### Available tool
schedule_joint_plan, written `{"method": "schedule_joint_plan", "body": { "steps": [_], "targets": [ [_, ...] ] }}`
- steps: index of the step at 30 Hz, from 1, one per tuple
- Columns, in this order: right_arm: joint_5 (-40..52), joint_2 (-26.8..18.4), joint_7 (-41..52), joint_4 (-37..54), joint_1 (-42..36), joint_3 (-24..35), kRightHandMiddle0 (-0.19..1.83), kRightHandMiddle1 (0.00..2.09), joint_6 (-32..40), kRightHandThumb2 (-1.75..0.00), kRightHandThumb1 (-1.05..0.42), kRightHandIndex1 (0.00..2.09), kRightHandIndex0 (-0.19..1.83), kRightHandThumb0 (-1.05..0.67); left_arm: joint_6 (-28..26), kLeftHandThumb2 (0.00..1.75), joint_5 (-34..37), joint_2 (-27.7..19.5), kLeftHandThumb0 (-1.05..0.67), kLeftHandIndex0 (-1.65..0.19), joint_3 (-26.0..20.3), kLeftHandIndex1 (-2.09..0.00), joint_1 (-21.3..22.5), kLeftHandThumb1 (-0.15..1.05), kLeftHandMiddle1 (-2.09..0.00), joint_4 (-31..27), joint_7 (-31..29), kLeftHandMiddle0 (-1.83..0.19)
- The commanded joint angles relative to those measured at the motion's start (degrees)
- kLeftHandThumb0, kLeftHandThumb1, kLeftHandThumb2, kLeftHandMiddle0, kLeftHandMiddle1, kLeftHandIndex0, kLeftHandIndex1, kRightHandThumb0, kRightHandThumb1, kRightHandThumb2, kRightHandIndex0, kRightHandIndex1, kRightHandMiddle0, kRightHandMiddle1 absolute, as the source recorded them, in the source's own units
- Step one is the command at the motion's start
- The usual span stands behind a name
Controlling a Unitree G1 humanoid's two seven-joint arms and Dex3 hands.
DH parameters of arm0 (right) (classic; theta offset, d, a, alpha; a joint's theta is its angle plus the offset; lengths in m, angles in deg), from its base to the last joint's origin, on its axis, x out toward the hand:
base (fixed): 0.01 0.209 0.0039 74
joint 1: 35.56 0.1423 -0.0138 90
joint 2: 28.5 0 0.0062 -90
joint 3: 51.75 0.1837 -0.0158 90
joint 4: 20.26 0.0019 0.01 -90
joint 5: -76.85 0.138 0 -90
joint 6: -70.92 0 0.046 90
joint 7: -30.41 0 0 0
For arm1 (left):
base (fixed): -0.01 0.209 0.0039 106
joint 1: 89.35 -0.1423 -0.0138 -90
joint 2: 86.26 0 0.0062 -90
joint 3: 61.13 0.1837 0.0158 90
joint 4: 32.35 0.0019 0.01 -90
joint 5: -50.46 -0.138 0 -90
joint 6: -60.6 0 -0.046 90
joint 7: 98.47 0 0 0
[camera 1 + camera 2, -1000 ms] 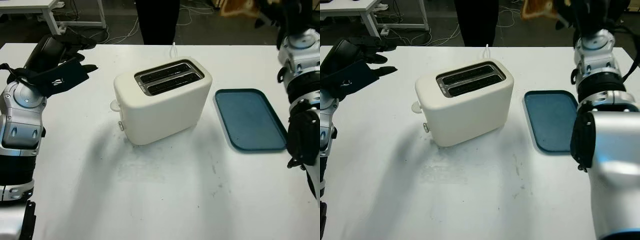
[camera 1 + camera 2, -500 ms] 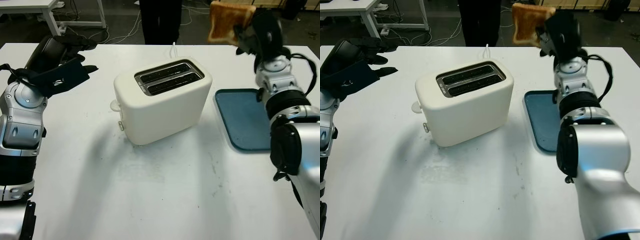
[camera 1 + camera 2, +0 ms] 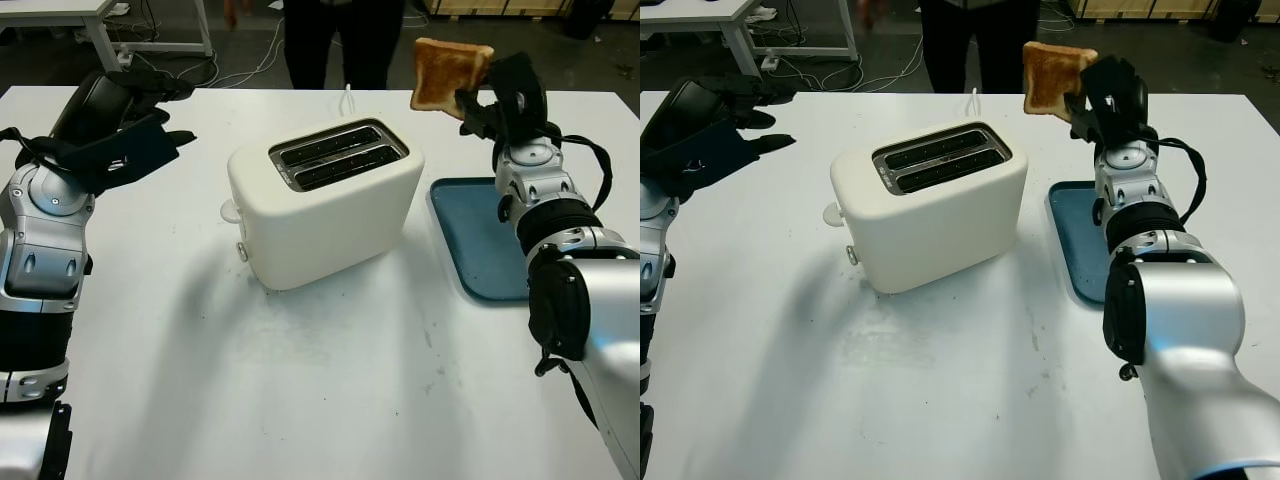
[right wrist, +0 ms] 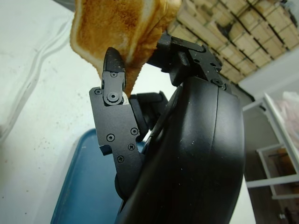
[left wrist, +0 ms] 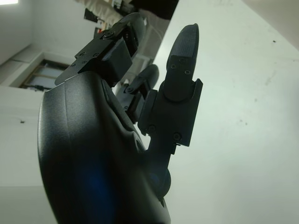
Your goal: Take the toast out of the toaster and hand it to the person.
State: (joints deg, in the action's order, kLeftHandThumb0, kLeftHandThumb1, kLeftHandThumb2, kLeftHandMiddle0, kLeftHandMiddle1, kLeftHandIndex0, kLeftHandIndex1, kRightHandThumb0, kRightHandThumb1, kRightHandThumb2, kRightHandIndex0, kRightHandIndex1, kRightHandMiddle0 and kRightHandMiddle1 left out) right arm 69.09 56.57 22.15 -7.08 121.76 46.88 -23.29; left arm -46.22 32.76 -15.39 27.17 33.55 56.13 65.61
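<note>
The toast [image 3: 447,72] is out of the toaster [image 3: 325,200] and gripped by the fingers [image 4: 114,74] of the right hand [image 3: 505,95], held upright above the far edge of the tabletop [image 3: 330,390]. Half a second ago it was held a little higher; it has since come slightly lower and nearer the person [image 3: 345,35] standing at the far side, who has also stepped closer. That suggests the extraction is done and the handover is under way, though no receiving hand of the person shows near the slice. The fingers are clenched on the lower corner of the toast, one pressing each face, with most of the slice sticking out beyond them. Below and just beside the fingers lies the blue tray [image 3: 490,240]. The left hand [image 3: 120,135] hovers open, well apart from the toaster, unchanged.
</note>
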Motion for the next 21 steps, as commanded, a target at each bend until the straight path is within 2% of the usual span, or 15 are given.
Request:
{"method": "schedule_joint_plan", "body": {
  "steps": [1,4,10,14,21],
  "targets": [
    [0.51,0.97,-0.04,-0.4,-0.67,0.51,0.24,1.74,0.92,-0.36,-0.92,1.75,0.59,-0.15,0.15,0.08,0.12,-0.14,-0.46,-0.69,-0.09,0.0,-0.67,0.92,-0.29,-0.23,-0.26,-0.66],
    [1.04,1.32,0.52,-0.56,-0.67,1.22,0.21,1.75,2.51,-0.37,-0.92,1.75,0.54,-0.17,-0.54,0.07,0.2,-0.13,-0.45,-0.69,-0.12,0.0,-0.68,0.92,-0.29,-0.7,-0.48,-0.66],
    [-3.12,1.14,0.14,-0.58,-1.49,-2.6,0.24,1.75,1.02,-0.39,-0.92,1.75,0.58,-0.18,-0.32,0.07,0.21,-0.18,-0.44,-0.69,-0.21,0.0,-0.87,0.92,-0.28,-0.77,-0.45,-0.65],
    [-0.31,1.87,0.61,-0.6,-1.86,0.36,0.25,1.75,0.98,-0.37,-0.92,1.75,0.6,-0.18,0.13,0.07,0.04,-0.24,-0.45,-0.7,-0.21,-0.01,-0.97,0.92,-0.28,-0.56,-0.15,-0.66],
    [-0.11,2.12,0.88,-0.55,-1.95,0.58,0.21,1.75,1.51,-0.37,-0.92,1.75,0.59,-0.17,0.22,0.07,0.4,-0.2,-0.45,-0.7,-0.4,0.0,-1.05,0.92,-0.28,-0.52,-0.21,-0.67]
  ]
}}
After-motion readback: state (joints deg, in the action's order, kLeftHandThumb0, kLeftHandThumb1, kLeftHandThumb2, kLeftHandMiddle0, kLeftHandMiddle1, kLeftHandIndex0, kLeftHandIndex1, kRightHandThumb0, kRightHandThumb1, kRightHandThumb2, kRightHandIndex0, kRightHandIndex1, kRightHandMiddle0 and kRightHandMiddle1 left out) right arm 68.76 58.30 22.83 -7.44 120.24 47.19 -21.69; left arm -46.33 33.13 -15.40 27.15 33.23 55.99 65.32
